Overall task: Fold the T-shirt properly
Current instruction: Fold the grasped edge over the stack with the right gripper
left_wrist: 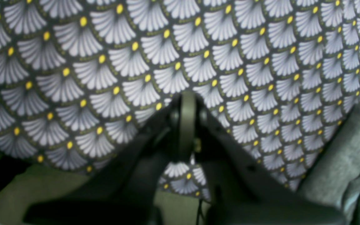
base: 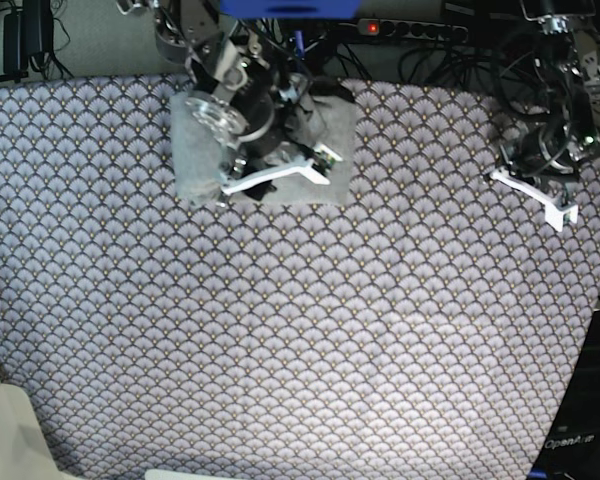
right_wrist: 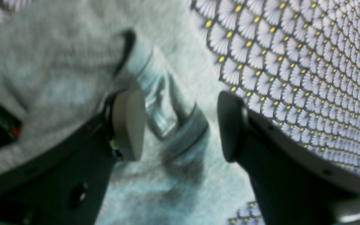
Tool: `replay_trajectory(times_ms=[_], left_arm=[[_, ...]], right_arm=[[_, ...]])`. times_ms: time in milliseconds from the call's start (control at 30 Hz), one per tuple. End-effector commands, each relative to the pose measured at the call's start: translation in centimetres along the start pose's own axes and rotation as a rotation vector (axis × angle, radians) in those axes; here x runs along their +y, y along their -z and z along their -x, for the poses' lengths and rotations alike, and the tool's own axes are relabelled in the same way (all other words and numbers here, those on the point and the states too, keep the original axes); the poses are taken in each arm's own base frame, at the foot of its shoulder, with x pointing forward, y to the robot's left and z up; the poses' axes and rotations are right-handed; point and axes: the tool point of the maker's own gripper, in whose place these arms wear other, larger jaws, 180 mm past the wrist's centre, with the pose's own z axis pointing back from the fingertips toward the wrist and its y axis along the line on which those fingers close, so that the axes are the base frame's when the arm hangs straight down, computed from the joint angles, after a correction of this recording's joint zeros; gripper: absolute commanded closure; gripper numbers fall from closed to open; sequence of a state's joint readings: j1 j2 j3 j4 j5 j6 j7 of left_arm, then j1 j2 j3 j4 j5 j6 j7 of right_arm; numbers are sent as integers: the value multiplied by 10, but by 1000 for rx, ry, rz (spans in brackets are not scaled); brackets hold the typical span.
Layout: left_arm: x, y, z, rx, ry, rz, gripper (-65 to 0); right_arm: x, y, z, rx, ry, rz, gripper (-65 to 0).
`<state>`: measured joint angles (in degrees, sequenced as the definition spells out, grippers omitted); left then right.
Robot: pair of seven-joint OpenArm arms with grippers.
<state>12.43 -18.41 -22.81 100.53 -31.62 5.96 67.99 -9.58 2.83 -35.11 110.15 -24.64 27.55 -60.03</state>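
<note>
One garment: T-shirt (base: 195, 150), grey, folded into a compact rectangle, lying directly under the right end effector (right_wrist: 180, 125).
Right end effector: fingers spread apart, gripping nothing, poised over the shirt's folded hem.
Left end effector (left_wrist: 187, 125): fingers pressed together, empty, well apart from the shirt.
Tabletop: covered by scallop-patterned cloth (base: 310, 330) beneath both.

Open patterned cloth (base: 300, 320) below T-shirt (base: 195, 150)
</note>
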Motion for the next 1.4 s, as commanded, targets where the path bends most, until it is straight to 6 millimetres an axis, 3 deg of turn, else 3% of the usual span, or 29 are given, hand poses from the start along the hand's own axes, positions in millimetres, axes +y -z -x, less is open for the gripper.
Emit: replay_trajectory(times_ms=[0, 333, 633, 1000, 1367], left_arm=[[1, -6, -15, -42, 11, 0, 0], [-1, -6, -17, -46, 14, 3, 0], [1, -6, -18, -49, 11, 0, 0], [4, -7, -20, -50, 19, -8, 0], [4, -7, -20, -50, 19, -8, 0]], right_arm=[[-1, -4, -6, -22, 23, 5, -377], [14, -5, -11, -29, 51, -30, -377], [38, 19, -4, -24, 29, -101, -377], [24, 21, -10, -35, 17, -71, -374], [22, 36, -1, 9, 0, -78, -148]])
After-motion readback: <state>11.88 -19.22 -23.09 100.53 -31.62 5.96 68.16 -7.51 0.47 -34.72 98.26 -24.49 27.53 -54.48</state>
